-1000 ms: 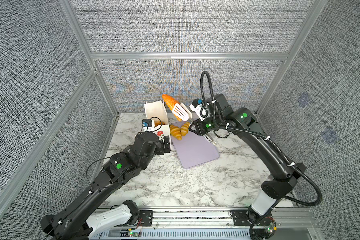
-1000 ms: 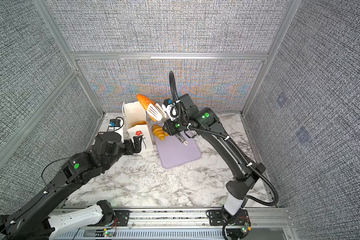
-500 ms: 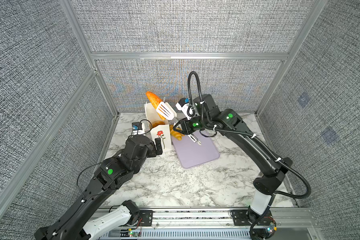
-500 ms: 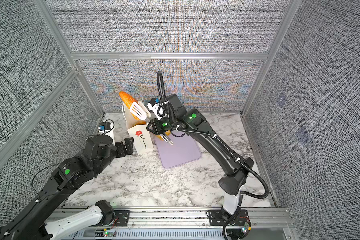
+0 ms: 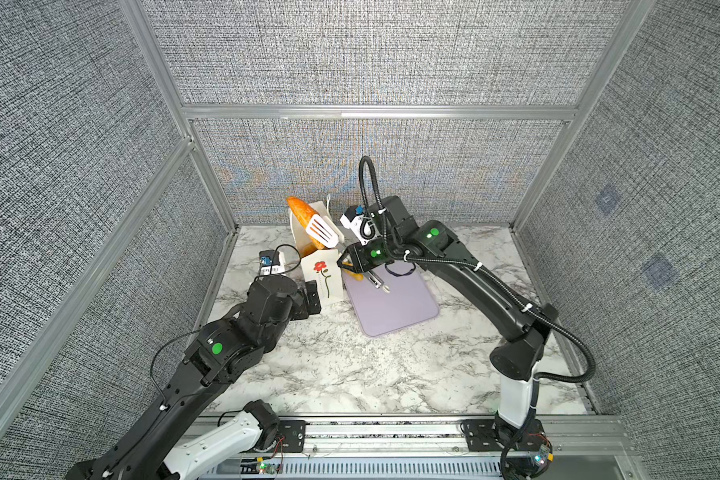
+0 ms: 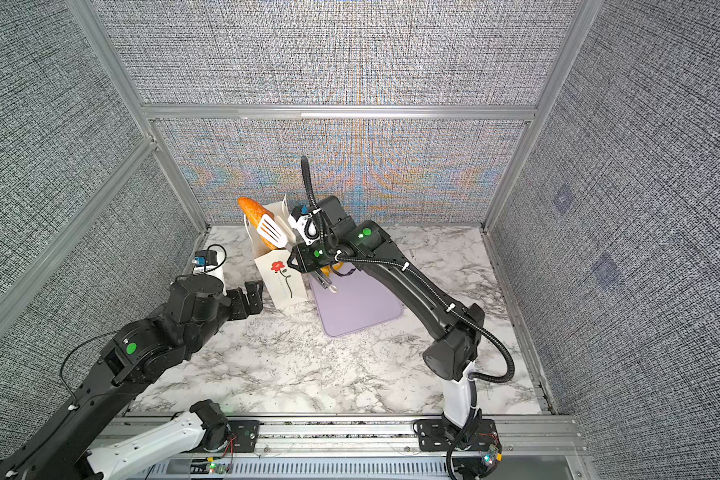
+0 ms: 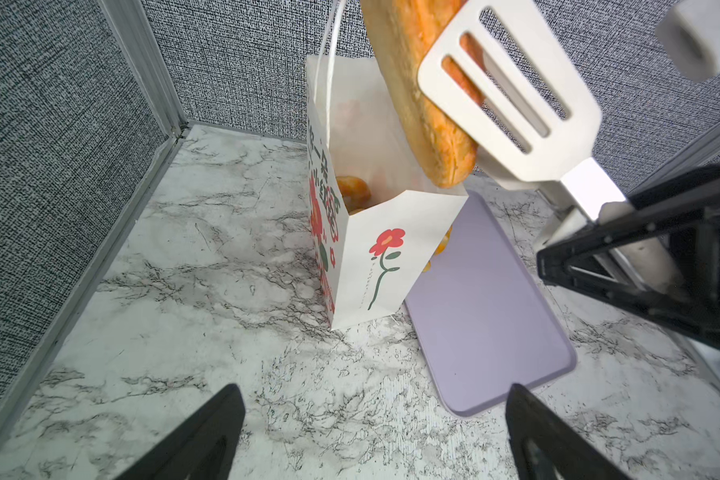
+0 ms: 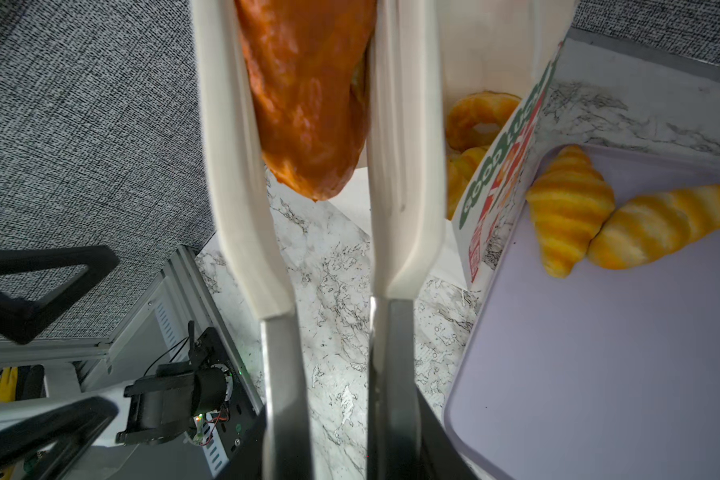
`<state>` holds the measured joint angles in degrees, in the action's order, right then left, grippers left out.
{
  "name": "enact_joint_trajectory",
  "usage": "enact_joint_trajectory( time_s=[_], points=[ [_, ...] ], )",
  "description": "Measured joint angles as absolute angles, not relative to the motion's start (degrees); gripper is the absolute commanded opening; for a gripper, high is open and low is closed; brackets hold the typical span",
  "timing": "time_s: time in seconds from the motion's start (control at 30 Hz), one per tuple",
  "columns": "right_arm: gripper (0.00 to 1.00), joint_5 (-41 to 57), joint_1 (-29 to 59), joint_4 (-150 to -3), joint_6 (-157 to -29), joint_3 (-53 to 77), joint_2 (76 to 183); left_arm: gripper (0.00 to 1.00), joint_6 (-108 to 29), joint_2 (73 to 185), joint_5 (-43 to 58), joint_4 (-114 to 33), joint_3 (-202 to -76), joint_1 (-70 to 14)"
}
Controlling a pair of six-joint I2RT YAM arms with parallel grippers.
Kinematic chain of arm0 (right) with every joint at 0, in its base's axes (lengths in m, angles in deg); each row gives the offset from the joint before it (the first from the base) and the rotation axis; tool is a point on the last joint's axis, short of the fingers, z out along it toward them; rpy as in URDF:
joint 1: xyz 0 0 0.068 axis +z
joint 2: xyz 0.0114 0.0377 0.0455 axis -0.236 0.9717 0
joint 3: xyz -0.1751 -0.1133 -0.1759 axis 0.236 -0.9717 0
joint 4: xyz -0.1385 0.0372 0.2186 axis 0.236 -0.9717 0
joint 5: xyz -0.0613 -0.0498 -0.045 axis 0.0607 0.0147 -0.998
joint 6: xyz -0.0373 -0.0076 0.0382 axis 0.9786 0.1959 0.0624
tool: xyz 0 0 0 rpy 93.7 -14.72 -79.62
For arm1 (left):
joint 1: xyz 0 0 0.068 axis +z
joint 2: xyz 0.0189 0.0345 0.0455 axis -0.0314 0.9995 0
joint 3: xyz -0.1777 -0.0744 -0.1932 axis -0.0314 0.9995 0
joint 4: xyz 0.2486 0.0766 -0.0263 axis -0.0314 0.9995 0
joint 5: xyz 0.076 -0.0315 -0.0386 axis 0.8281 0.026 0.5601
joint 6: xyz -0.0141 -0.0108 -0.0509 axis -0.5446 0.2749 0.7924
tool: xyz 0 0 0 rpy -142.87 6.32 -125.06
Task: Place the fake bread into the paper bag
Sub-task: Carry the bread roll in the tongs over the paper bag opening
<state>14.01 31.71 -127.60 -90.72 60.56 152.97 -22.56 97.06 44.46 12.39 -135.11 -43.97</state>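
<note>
The paper bag (image 5: 324,277) (image 6: 284,280) (image 7: 385,266) stands open at the back of the table, white with a red flower. My right gripper (image 5: 349,262) (image 6: 299,259) (image 8: 341,415) is shut on white slotted tongs (image 5: 323,230) (image 7: 512,95) (image 8: 233,166). The tongs clamp a long orange-brown fake bread (image 5: 301,211) (image 6: 251,209) (image 7: 416,104) (image 8: 308,104), slanted, its lower end at the bag's mouth. A ring pastry (image 8: 479,116) (image 7: 352,191) lies inside the bag. Two striped croissants (image 8: 570,208) (image 8: 657,226) lie on the lilac tray (image 8: 599,353) (image 5: 391,303). My left gripper (image 5: 312,297) (image 6: 252,295) (image 7: 373,407) is open and empty, just in front of the bag.
The lilac tray (image 6: 354,303) (image 7: 483,311) touches the bag's right side. A thin black loop (image 5: 400,270) hangs above the tray under my right arm. Grey fabric walls and an aluminium corner post (image 7: 142,83) stand close behind and left of the bag.
My right arm carried the tongs and bread leftward to above the bag's mouth. My left gripper drew back from the bag, uncovering its flower print.
</note>
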Motion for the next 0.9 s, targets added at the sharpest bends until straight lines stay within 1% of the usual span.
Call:
enact_joint_trajectory(
  time_s=[0.23,0.43,0.53,0.6,0.67,0.9],
  points=[
    [0.37,13.0,31.0,-126.6,-91.2,60.6,154.2,1.0,-21.9,97.0,44.4,12.5,-134.3,-44.0],
    [0.4,12.7,30.8,-126.7,-91.9,61.3,156.1,1.0,-21.9,97.5,44.1,12.6,-134.3,-44.0],
    [0.45,12.0,30.7,-127.1,-92.5,62.3,156.9,0.99,-21.9,97.6,43.7,12.6,-134.3,-44.0],
    [0.47,11.4,30.6,-127.4,-92.5,62.9,157.1,0.99,-22.1,97.6,43.1,12.5,-134.0,-44.0],
    [0.53,11.0,30.6,-127.7,-92.5,63.5,157.1,0.99,-22.2,97.6,42.4,12.3,-133.5,-44.0],
    [0.6,10.3,30.5,-128.1,-92.4,65.1,157.5,0.99,-22.2,98.4,40.4,11.9,-132.4,-44.0]
  ],
)
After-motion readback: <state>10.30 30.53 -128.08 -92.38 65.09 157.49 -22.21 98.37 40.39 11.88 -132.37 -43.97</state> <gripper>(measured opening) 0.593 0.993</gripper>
